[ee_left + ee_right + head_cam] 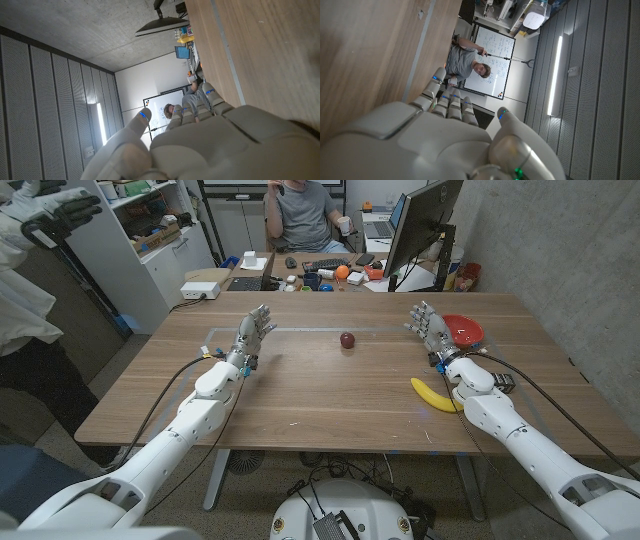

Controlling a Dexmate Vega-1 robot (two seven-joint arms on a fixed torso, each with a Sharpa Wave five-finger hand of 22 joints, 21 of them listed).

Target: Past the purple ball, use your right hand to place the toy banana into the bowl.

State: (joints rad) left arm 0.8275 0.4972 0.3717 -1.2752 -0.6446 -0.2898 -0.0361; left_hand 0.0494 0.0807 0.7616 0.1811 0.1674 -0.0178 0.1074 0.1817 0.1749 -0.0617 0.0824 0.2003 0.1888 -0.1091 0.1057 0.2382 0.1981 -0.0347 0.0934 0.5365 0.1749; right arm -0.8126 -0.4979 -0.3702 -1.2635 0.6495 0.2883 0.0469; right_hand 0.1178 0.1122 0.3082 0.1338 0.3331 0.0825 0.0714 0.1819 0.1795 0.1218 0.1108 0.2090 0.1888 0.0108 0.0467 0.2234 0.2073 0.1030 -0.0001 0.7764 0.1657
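Head view shows the toy banana lying flat on the wooden table, close to its right side and toward the near edge, touching nothing. The right hand stands just beyond it with fingers spread and released, holding nothing; its forearm passes right beside the banana. The red bowl sits just right of that hand, near the table's right edge. The purple ball rests mid-table, well apart from banana and bowl, with bare wood between them. The left hand is raised over the table's left half, fingers apart and unladen. A seated person shows behind the far edge, another person's sleeve at the left.
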